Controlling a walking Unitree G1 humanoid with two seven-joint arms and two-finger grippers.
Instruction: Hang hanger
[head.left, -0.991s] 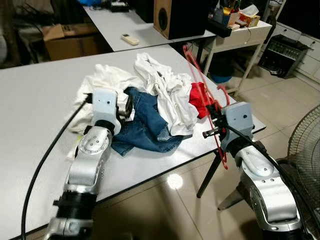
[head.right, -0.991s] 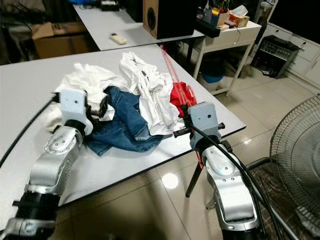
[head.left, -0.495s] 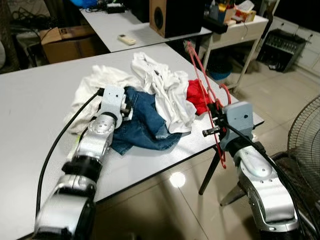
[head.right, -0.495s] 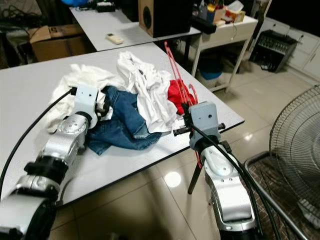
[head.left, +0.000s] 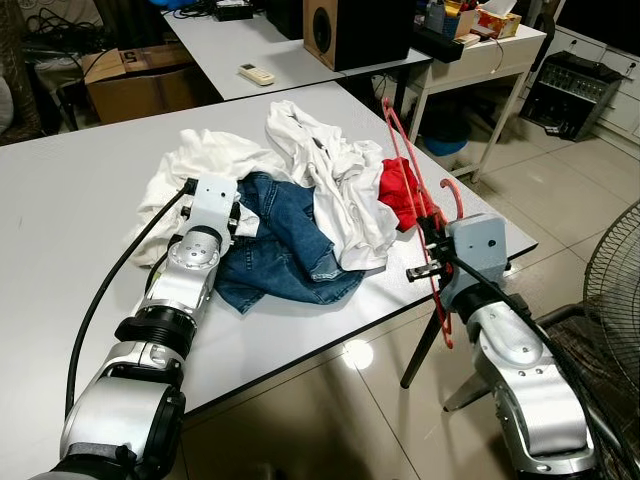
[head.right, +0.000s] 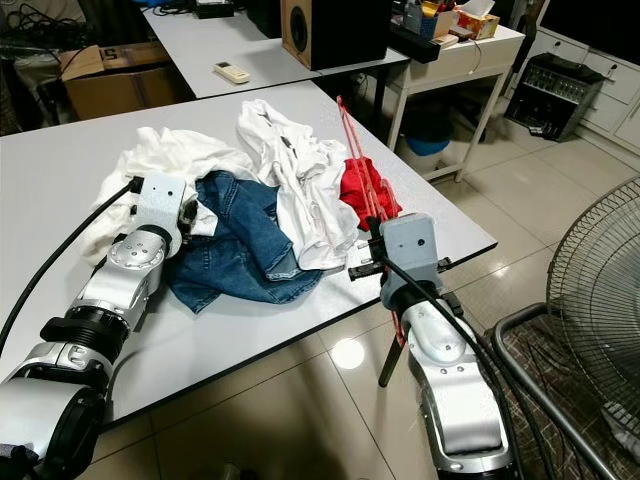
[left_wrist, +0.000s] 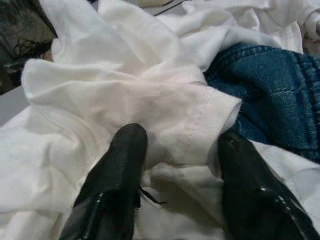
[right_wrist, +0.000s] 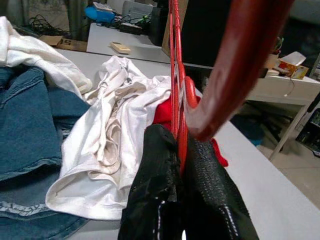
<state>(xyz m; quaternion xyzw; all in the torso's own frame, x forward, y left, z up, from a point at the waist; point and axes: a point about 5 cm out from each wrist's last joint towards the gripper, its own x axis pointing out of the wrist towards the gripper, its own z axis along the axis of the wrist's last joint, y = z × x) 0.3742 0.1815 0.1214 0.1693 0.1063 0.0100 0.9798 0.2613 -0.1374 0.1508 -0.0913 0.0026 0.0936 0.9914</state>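
Observation:
A red hanger (head.left: 405, 165) stands tilted over the table's right edge, its hook (head.left: 449, 196) near my right wrist. My right gripper (right_wrist: 180, 137) is shut on its thin red bars, just off the table corner (head.left: 525, 243). A heap of clothes lies mid-table: a white shirt (head.left: 335, 175), blue jeans (head.left: 290, 235), a red garment (head.left: 398, 190) and more white cloth (head.left: 205, 155). My left gripper (left_wrist: 180, 145) is open at the heap's left side, its black fingers (left_wrist: 120, 160) straddling a fold of white cloth (left_wrist: 165, 115) beside the denim (left_wrist: 270, 100).
The white table (head.left: 70, 180) has bare room on its left. Behind stand a second table with a remote (head.left: 258, 72) and a speaker (head.left: 355, 30), a cardboard box (head.left: 130, 75) and a cluttered side table (head.left: 490, 55). A floor fan (head.right: 600, 290) stands at the right.
My left arm has stretched out further, with its gripper staying at the white cloth by the jeans. The right gripper keeps its hold on the hanger. The view has shifted slightly.

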